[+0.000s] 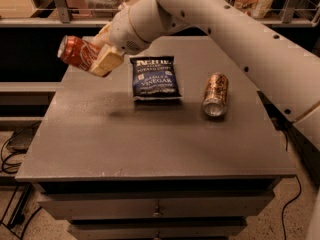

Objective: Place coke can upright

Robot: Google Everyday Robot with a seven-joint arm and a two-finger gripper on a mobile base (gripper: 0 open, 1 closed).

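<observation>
The coke can (76, 51) is red with white script and a silver top. It is held in the air above the left part of the grey table (150, 134), tilted with its top pointing up and to the left. My gripper (100, 60) is shut on the can's lower end, with its cream fingers (106, 61) around it. The white arm reaches in from the upper right.
A blue bag of salt and vinegar chips (155, 77) lies flat at the table's middle back. A brown-gold can (216, 94) lies on its side to the right of it. Shelving runs behind the table. Cables lie on the floor at the left.
</observation>
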